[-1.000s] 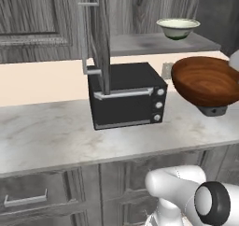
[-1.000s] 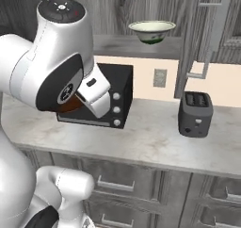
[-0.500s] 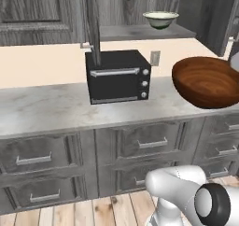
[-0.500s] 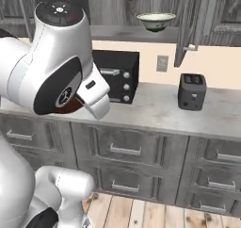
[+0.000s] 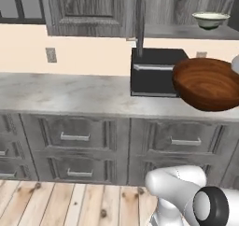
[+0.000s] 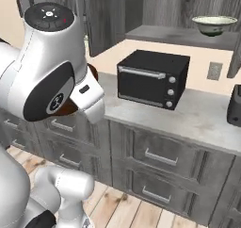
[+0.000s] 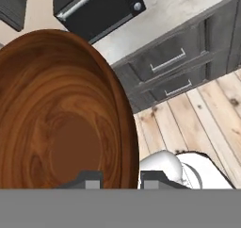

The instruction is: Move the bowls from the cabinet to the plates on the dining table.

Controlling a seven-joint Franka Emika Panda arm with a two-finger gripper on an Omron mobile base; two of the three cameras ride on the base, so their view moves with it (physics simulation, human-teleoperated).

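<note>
My gripper [image 7: 121, 180] is shut on the rim of the reddish-brown wooden bowl [image 7: 61, 118], with one finger inside it and one outside. In the left base view the same bowl [image 5: 207, 82] hangs tilted in the air in front of the counter edge. A sliver of this bowl [image 6: 67, 110] shows behind my arm in the right base view. The pale cream-green bowl [image 5: 211, 19] [image 6: 214, 24] stands on the shelf of the open dark grey cabinet [image 5: 88, 10] [image 6: 106, 15]. The plates and the dining table are out of view.
A black toaster oven [image 5: 151, 73] [image 6: 153, 78] [image 7: 94, 8] stands on the marble counter [image 5: 60, 92] under the cabinet shelf. A dark toaster [image 6: 234, 107] sits to its right. Grey drawers [image 5: 74, 136] run below, with wooden floor [image 5: 56, 204] in front.
The whole scene has shifted: the base has backed away from the counter, so floor and drawers show now. The wooden bowl stays in my grip.
</note>
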